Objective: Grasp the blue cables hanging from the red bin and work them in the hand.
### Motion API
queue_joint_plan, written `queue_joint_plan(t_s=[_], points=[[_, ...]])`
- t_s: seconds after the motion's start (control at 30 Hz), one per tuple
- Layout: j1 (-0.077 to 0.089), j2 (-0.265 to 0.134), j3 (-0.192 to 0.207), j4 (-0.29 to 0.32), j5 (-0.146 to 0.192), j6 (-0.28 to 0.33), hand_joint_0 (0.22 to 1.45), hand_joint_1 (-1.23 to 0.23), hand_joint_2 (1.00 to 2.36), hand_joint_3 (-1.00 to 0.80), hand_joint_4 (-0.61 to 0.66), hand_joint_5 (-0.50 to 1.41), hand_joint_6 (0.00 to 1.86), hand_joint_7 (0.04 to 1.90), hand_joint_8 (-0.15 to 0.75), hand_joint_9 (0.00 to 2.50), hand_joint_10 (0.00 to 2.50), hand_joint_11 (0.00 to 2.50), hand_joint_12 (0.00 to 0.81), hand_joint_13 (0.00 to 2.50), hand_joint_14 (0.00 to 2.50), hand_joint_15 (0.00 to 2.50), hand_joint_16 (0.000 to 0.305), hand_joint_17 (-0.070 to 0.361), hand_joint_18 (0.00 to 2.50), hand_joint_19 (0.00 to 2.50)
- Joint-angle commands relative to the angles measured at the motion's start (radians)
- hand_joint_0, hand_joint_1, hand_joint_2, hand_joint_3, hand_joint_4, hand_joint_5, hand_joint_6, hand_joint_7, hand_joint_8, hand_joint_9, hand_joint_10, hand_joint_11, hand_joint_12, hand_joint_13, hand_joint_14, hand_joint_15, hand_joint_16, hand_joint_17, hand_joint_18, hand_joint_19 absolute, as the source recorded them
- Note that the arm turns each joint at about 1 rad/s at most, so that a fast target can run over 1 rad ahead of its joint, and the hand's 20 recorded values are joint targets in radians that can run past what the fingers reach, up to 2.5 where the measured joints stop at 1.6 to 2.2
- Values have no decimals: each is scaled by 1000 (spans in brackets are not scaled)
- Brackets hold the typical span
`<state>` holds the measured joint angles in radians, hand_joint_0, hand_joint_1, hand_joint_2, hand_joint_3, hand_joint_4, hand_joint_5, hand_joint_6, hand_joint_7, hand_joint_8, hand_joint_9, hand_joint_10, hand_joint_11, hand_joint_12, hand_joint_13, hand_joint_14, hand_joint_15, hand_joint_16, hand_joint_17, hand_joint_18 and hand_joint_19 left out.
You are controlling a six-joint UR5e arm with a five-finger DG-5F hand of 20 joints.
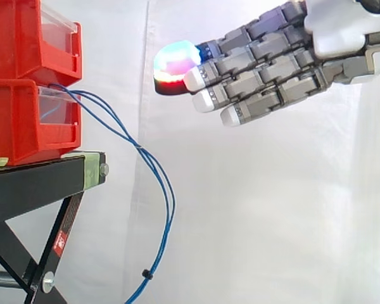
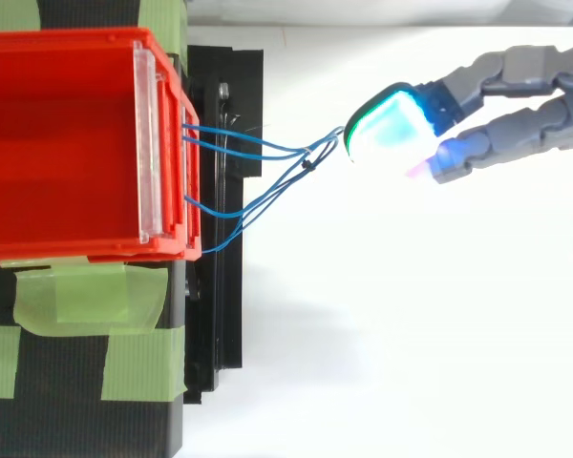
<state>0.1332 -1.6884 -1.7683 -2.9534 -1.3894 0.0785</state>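
Well, from the side view I see the hand high at the right, its fingers stretched nearly straight toward the bins and holding nothing. One glowing pad leads. The blue cables leave the lower red bin and droop in a long loop past the black stand, below and left of the fingers and apart from them. A small black tie sits low on the loop, whose bottom is cut off by the frame. From the top view that height gap is lost: the pad looks just beside the cables, and I cannot tell contact there. The palm is cut off, and green tape shows beside the bin.
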Motion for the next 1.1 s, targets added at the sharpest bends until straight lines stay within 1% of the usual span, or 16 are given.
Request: queue_joint_plan(t_s=[0.0, 0.1, 0.23, 0.27, 0.37, 0.4, 0.43, 0.5, 0.53, 0.57, 0.6, 0.7, 0.83, 0.93, 1.0, 1.07], points=[[-1, -7, 0, 0, -2, 10, 862, -548, 1005, -867, 276, -132, 5, 661, 325, 405, 0, 59, 327, 318, 4, 154, 38, 85, 179, 33], [-6, -7, 0, -3, -2, -9, 861, -548, 1006, -868, 276, -132, 5, 661, 325, 405, 1, 57, 327, 320, 3, 158, 38, 85, 179, 31], [-20, -7, -3, -10, -2, -46, 862, -548, 1005, -867, 277, -132, 5, 662, 325, 406, 0, 53, 327, 322, 4, 155, 37, 84, 180, 28], [-21, -7, -10, -7, -3, -52, 862, -548, 1005, -867, 277, -132, 5, 662, 325, 406, 0, 47, 327, 322, 4, 155, 37, 84, 180, 30], [-27, -7, -59, 11, -11, -68, 862, -548, 1005, -868, 278, -132, 5, 659, 325, 407, 0, 47, 327, 322, 4, 155, 38, 84, 181, 31], [-30, -5, -89, 30, -23, -66, 862, -548, 1005, -867, 277, -132, 5, 661, 324, 406, 0, 52, 327, 322, 4, 155, 37, 84, 182, 24], [-32, -5, -102, 43, -36, -63, 862, -548, 1005, -867, 277, -133, 5, 661, 325, 407, 0, 59, 327, 322, 4, 155, 37, 84, 181, 31], [-34, -4, -115, 74, -59, -57, 862, -548, 1005, -868, 277, -133, 5, 664, 325, 408, 0, 47, 327, 322, 4, 160, 37, 84, 181, 30], [-34, -2, -128, 116, -85, -52, 862, -548, 1005, -866, 277, -133, 5, 662, 325, 407, 1, 41, 327, 322, 4, 159, 37, 84, 182, 29], [-32, -4, -129, 129, -89, -54, 862, -548, 1005, -868, 277, -133, 5, 664, 325, 408, 0, 47, 327, 322, 4, 155, 37, 84, 181, 30], [-27, -4, -129, 140, -89, -56, 862, -547, 1005, -868, 276, -132, 5, 661, 326, 406, 1, 58, 327, 322, 3, 156, 37, 84, 181, 28], [-26, -4, -129, 154, -85, -62, 862, -547, 1006, -867, 277, -132, 5, 661, 325, 406, 0, 52, 327, 322, 4, 157, 38, 85, 181, 32], [-27, -10, -131, 185, -62, -91, 863, -546, 1006, -871, 278, -132, 5, 659, 327, 408, 1, 53, 328, 322, 4, 159, 38, 85, 180, 30], [-35, -54, -157, 229, -54, -91, 862, -546, 1005, -867, 280, -131, 5, 665, 327, 410, 1, 52, 327, 324, 4, 156, 38, 85, 181, 31], [-35, -76, -172, 257, -54, -85, 862, -546, 1006, -869, 277, -131, 6, 663, 327, 416, 0, 55, 328, 325, 4, 156, 38, 84, 181, 36], [-29, -91, -194, 307, -59, -75, 862, -546, 1005, -866, 279, -131, 5, 665, 326, 417, 1, 54, 327, 326, 4, 154, 38, 85, 183, 31]])
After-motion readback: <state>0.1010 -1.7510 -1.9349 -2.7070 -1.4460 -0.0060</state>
